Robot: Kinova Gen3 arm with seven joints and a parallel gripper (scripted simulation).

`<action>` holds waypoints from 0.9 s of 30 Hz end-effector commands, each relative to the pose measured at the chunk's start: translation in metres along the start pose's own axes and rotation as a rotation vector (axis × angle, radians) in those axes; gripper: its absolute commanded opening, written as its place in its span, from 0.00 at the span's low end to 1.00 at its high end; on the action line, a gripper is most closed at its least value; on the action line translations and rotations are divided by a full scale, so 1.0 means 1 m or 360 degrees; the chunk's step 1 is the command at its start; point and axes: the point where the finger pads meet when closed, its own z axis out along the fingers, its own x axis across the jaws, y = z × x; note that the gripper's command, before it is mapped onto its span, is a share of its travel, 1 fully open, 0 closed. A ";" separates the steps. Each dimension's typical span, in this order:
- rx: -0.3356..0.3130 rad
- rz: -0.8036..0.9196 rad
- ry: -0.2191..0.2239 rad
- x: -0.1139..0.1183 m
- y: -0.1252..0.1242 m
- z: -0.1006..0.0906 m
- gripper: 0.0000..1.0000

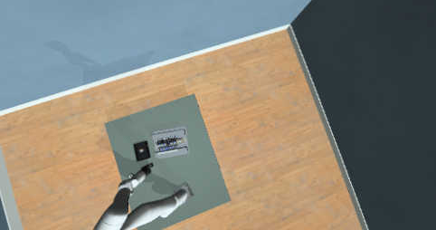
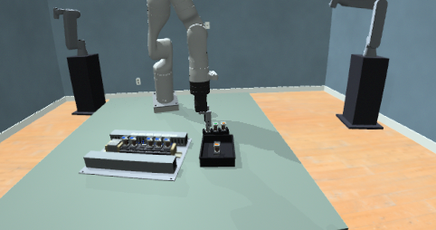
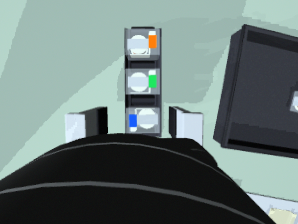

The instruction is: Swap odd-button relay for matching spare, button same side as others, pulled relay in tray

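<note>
My gripper [image 1: 151, 166] [image 2: 208, 121] [image 3: 138, 119] is open. In the wrist view its fingers stand either side of the blue-button spare [image 3: 146, 119], with space on both sides. That spare is nearest me in the black holder [image 3: 142, 101], its button on the left. The green-button spare [image 3: 139, 81] and orange-button spare [image 3: 139, 45] have buttons on the right. Another orange-button relay [image 2: 216, 148] [image 3: 295, 102] lies in the black tray [image 2: 217, 161] [image 3: 228, 92]. On the panel [image 2: 131, 173], a row of blue-button relays [image 2: 157, 142] shows a gap between relays.
The tray is just right of the holder in the wrist view. A grey wiring duct [image 2: 131, 162] runs along the panel's front, and another [image 2: 169, 138] along its back. The panel corner [image 3: 255, 198] shows at the lower right of the wrist view.
</note>
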 end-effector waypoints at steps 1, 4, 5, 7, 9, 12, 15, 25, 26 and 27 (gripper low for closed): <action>0.0001 0.0000 0.0002 0.001 0.000 -0.001 1.00; 0.0001 0.0001 0.0003 0.001 0.000 -0.002 1.00; 0.0001 0.0001 0.0003 0.001 0.000 -0.002 1.00; 0.0001 0.0001 0.0003 0.002 0.000 -0.003 1.00; 0.0001 0.0001 0.0003 0.002 0.000 -0.004 1.00; 0.0001 0.0001 0.0004 0.003 0.000 -0.004 1.00; 0.0001 0.0002 0.0004 0.003 0.000 -0.005 1.00; 0.0001 0.0001 0.0003 0.003 0.000 -0.006 1.00; 0.0001 0.0001 0.0003 0.003 0.000 -0.006 1.00; 0.0001 0.0001 0.0003 0.003 0.000 -0.007 1.00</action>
